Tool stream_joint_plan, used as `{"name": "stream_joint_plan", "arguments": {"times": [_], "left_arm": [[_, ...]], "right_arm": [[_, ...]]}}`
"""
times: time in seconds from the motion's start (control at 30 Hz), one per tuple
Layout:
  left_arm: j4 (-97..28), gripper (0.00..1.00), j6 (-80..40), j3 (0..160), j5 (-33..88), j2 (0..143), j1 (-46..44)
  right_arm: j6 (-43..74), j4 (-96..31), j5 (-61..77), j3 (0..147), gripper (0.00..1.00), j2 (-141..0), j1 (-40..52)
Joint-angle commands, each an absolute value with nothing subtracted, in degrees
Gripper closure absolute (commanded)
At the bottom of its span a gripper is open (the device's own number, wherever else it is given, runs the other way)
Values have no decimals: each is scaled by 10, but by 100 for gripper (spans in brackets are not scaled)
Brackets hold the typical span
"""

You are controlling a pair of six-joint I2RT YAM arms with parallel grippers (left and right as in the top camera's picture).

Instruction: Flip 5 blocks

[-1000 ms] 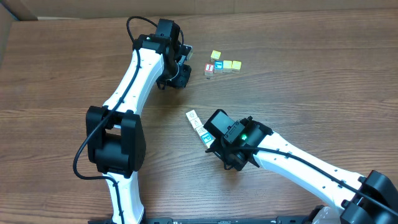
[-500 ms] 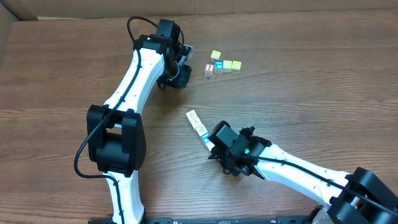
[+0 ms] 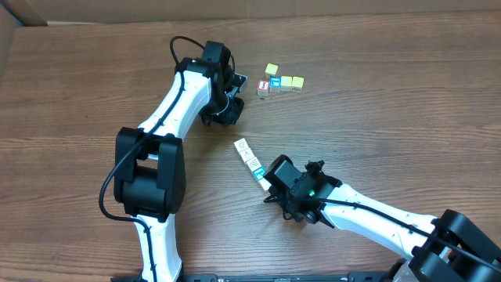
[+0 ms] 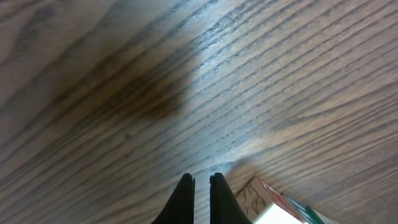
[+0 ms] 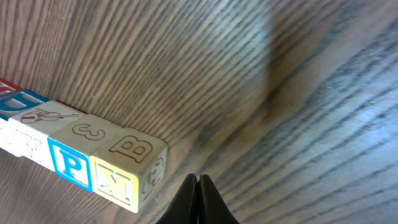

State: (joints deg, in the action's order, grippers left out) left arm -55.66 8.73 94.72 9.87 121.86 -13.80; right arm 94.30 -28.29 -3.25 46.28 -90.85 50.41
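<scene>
Black right end effector (image 5: 199, 198): tips together, empty, just beside the yellow end of the block row (image 5: 81, 155). Left end effector (image 4: 200, 193) likewise closed, close to the far end of that row, near stray cubes (image 3: 278, 81). Row lies on worktop (image 3: 376, 117). Wooden blocks look light, stiff, smooth; pinch opposite side faces, or tip an edge.

Robot lab: 2 arms (image 3: 176, 102) on wooden table (image 3: 391, 117).

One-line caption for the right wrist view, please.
Right gripper, shut and empty, poised over the wood table beside the end of a row of alphabet blocks.
</scene>
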Motion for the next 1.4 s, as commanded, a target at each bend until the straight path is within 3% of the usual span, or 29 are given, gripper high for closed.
{"name": "stream_joint_plan", "arguments": {"times": [0.0,1.37], "left_arm": [[-545,96,123,927,132,1225,-142],[-527,96,124,891,161,1225,-143]], "right_arm": [[948,-279,-43,461,96,-926,511],[946,-208,-27,461,96,-943,511]]}}
